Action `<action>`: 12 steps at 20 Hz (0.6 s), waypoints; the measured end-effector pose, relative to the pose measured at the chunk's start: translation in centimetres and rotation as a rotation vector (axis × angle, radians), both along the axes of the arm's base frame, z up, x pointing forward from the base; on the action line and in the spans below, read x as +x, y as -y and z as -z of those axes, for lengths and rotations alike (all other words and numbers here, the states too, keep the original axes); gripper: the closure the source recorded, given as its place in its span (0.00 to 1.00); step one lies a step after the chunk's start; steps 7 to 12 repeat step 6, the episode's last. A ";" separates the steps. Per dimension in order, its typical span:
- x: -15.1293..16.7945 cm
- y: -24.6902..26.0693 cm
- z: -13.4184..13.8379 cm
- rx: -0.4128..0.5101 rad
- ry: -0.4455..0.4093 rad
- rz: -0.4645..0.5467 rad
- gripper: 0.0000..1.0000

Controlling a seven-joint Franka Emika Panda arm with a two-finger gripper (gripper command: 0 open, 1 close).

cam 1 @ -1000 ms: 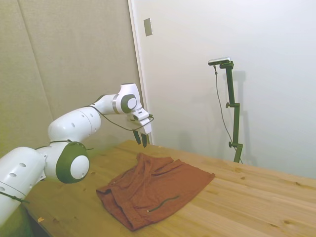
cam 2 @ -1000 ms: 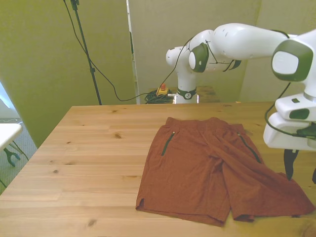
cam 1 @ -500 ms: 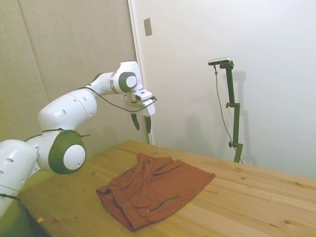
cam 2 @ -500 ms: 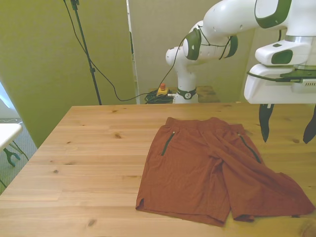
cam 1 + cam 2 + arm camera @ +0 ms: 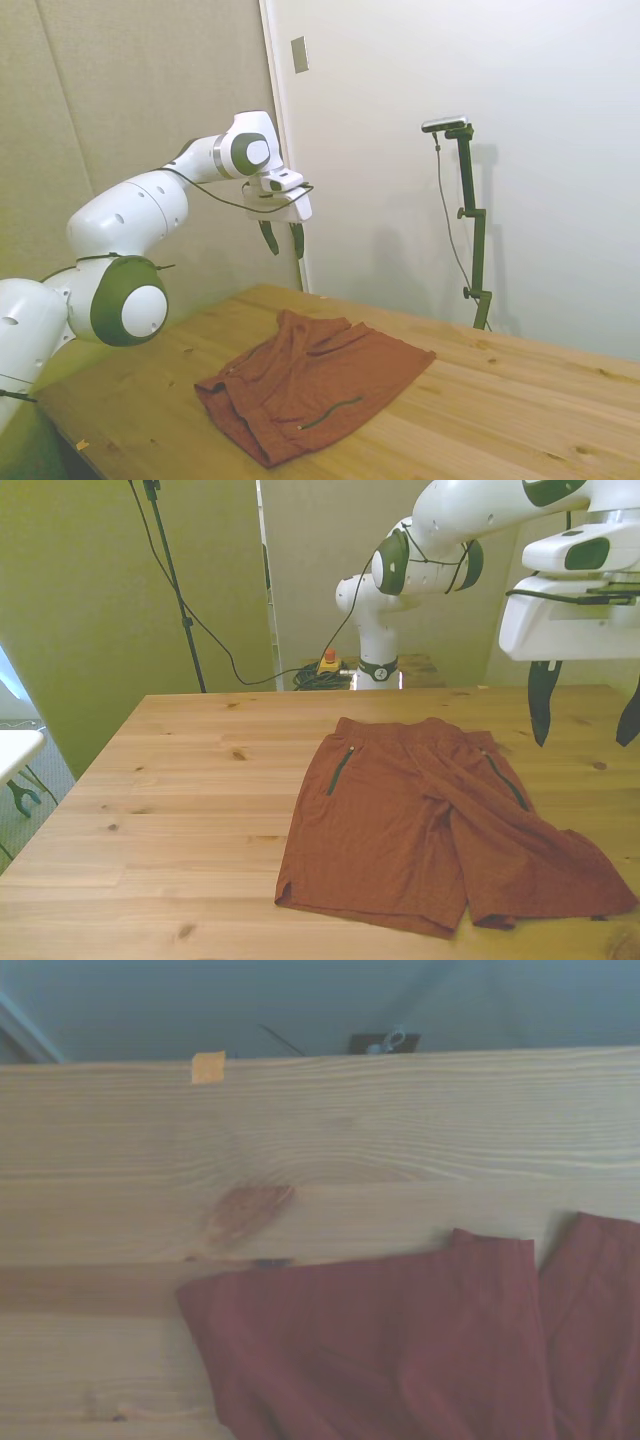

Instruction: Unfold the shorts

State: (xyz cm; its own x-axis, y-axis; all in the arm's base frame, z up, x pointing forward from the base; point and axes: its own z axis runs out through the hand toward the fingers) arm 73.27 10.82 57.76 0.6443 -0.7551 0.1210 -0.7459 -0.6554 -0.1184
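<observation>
Lying flat, shorts [image 5: 440,830]; orange tape [image 5: 208,1066] only in wrist view.

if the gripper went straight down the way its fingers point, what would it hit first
Probably the shorts near their edge on the front view's right, or else bare table just beside them. The open gripper hangs high with nothing between it and the surface; depth is too unclear to say which.

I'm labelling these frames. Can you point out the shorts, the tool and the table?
shorts [image 5: 400,830]: front view, middle of the fabric.
tool [image 5: 585,702]: front view, midway between its open fingertips.
table [image 5: 180,780]: front view, bare wood.
</observation>
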 end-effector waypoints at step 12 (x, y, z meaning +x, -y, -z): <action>-1.4 0.0 -3.4 0.012 0.030 -0.020 0.00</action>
